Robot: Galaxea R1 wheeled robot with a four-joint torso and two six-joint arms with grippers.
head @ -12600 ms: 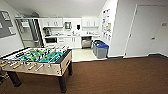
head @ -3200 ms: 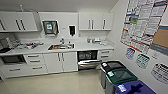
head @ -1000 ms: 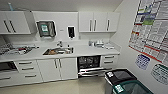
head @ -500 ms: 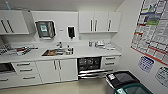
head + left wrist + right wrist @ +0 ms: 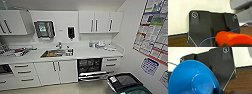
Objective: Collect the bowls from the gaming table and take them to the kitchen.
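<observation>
1. The kitchen (image 5: pixel 60 37) cabinets have smooth white fronts with a faint sheen and dark bar handles that look like metal.
2. The tabletop (image 5: pixel 82 53) is smooth and white, lightly glossy.
3. The sink (image 5: pixel 53 53), set into the tabletop, looks like brushed steel.
4. Below the tabletop, right of the sink, the dishwasher (image 5: pixel 90 68) shows a dark interior and a shiny metal door edge.
5. Right of the sink, the posters (image 5: pixel 153 30) on the wall look like printed paper.
6. In the right wrist view, a blue bowl (image 5: pixel 193 79) is glossy plastic with highlights.
7. In the left wrist view, an orange bowl (image 5: pixel 234 38) looks like smooth plastic.
8. The floor (image 5: pixel 241 80) looks like dark brown wood grain.
</observation>
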